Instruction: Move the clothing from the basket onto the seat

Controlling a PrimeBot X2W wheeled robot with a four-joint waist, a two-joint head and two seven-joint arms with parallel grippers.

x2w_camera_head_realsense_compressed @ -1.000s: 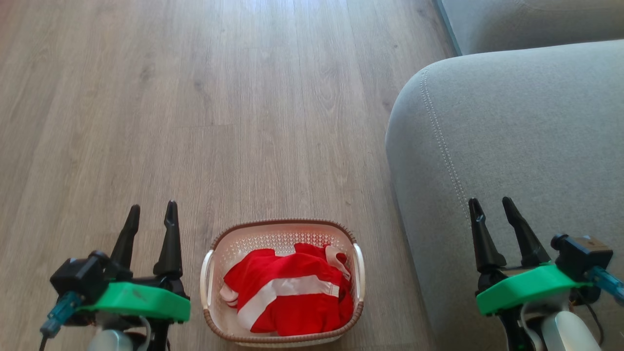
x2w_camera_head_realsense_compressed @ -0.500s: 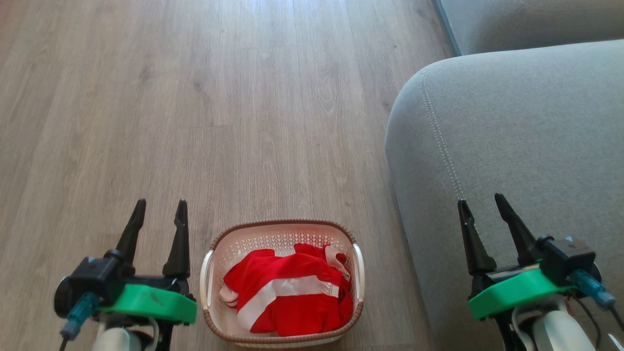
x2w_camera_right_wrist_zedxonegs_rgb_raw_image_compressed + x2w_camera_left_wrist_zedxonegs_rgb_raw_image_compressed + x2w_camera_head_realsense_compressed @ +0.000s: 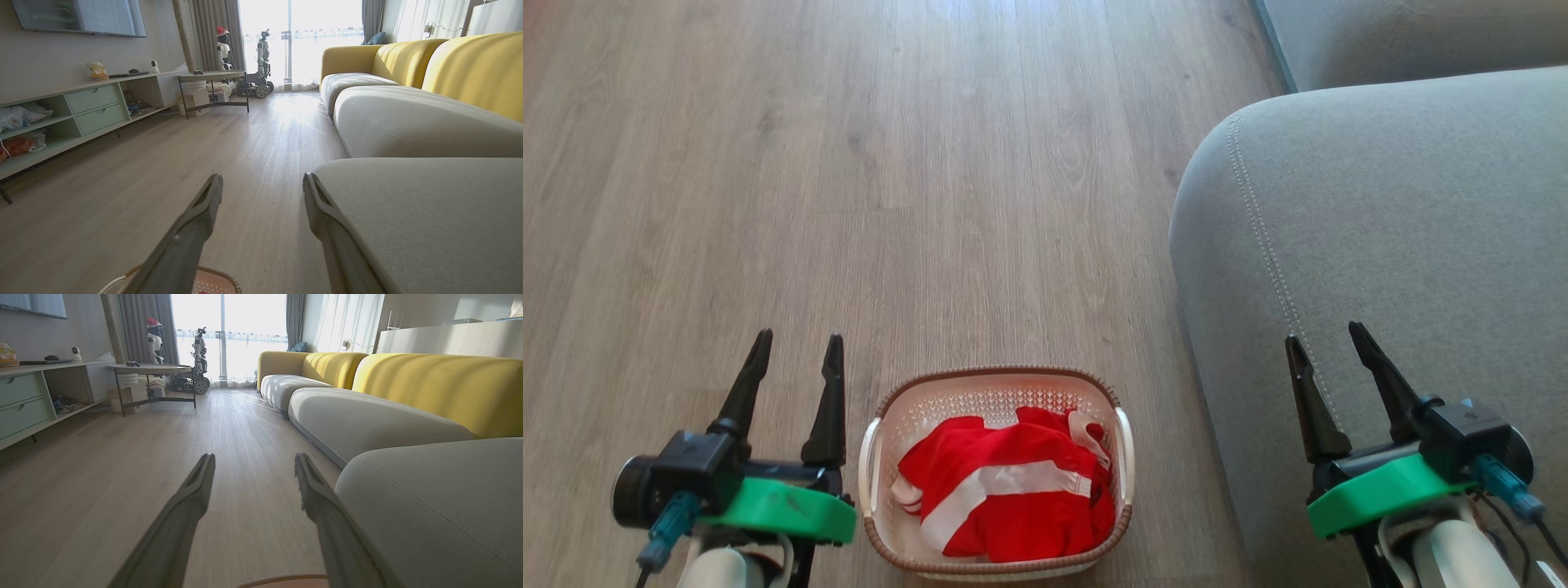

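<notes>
Flanking the basket (image 3: 1001,371), our left gripper (image 3: 799,336) and right gripper (image 3: 1322,332) stand parted, empty; clothing (image 3: 1005,482) lies between them.

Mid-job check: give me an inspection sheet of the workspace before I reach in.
Surface: wood-look floor, with the basket standing on it.
Job's things: basket beside the seat; clothing bunched inside it, none on the visible part of the seat.
Clutter: nothing seen near the basket.
Grippers: left gripper open, empty, left of the basket; right gripper open, empty, above the seat's edge.
Cables: left lead and right lead, blue-ended, at the wrists, away from the fingers.
Surroundings: yellow sofa backs, low shelf unit, round table, bright window.
</notes>
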